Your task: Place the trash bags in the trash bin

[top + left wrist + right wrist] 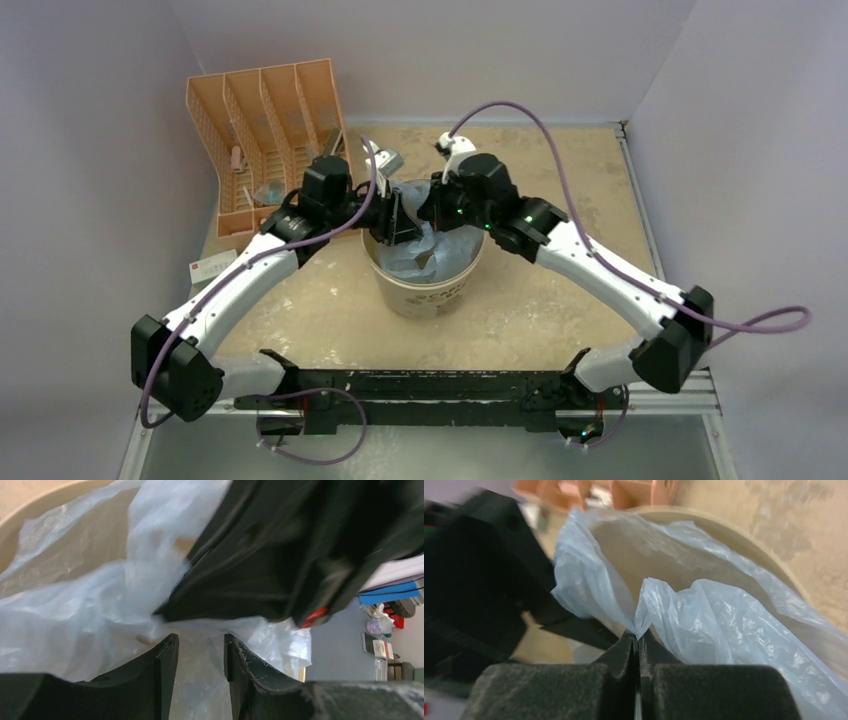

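Note:
The trash bin point(432, 296), a cream bucket, stands mid-table with the light-blue trash bag point(422, 252) crumpled inside it. Both grippers hang over its mouth. In the right wrist view my right gripper point(639, 636) is shut on a pinched fold of the bag point(724, 630), just above the bin's rim point(744, 540). My left gripper point(200, 640) is open, a gap between its fingers, with bag film point(75, 615) lying in front of and behind that gap. I cannot tell whether film lies between the pads. The right arm's black body point(280, 555) fills the upper part of the left wrist view.
An orange slotted rack point(265, 130) leans at the back left, close behind the left arm's wrist. A small white card point(212, 266) lies at the table's left edge. White walls close the table on the left, back and right.

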